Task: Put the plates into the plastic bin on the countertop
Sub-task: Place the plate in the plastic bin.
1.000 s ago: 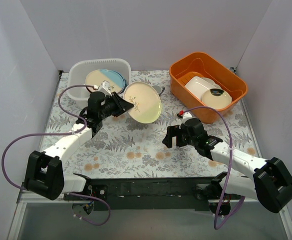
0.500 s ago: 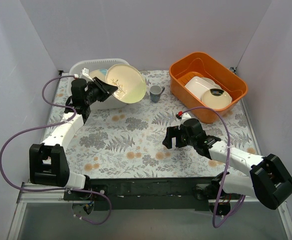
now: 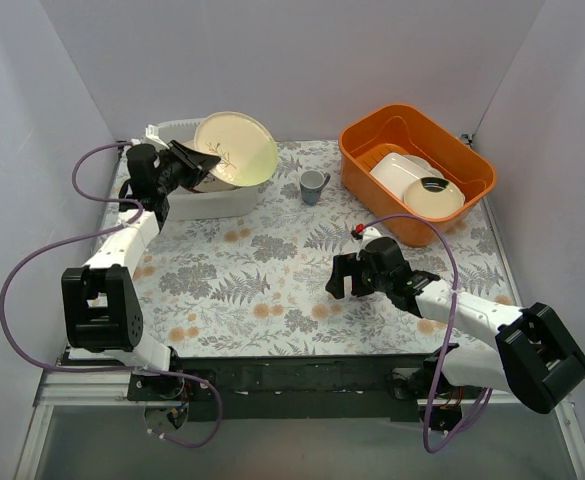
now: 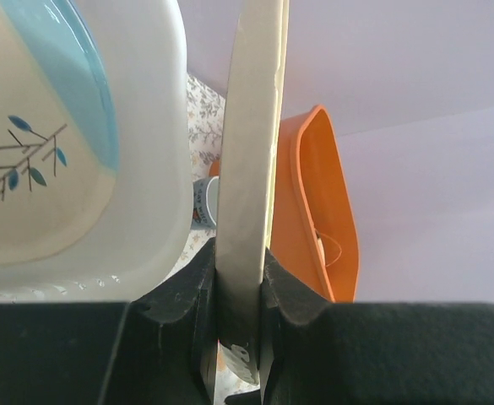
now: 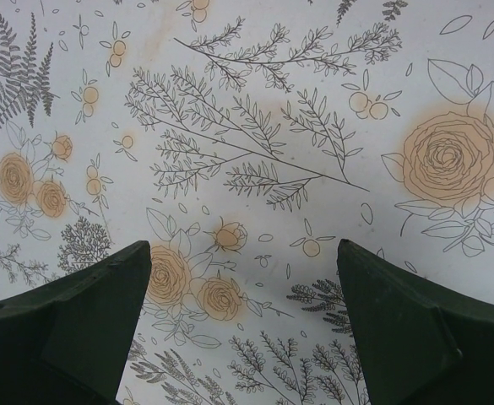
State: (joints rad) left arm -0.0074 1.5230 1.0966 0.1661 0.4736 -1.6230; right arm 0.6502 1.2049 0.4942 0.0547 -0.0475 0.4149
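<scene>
My left gripper (image 3: 194, 160) is shut on the rim of a cream plate with a leaf sprig (image 3: 237, 147) and holds it tilted on edge above the translucent white plastic bin (image 3: 207, 204) at the back left. In the left wrist view the plate (image 4: 251, 143) stands edge-on between my fingers (image 4: 183, 291), next to the bin wall (image 4: 149, 143). A cream-and-light-blue plate (image 4: 27, 160) lies inside the bin. My right gripper (image 3: 344, 275) is open and empty, low over the fern-printed countertop (image 5: 255, 143).
An orange plastic bin (image 3: 372, 135) at the back right holds a white rectangular dish (image 3: 400, 168) and a round dish (image 3: 434, 197). A small grey cup (image 3: 313, 186) stands between the two bins.
My left arm has swung the cream plate back and left, from over the middle of the table to above the white bin. The right arm has stayed put.
</scene>
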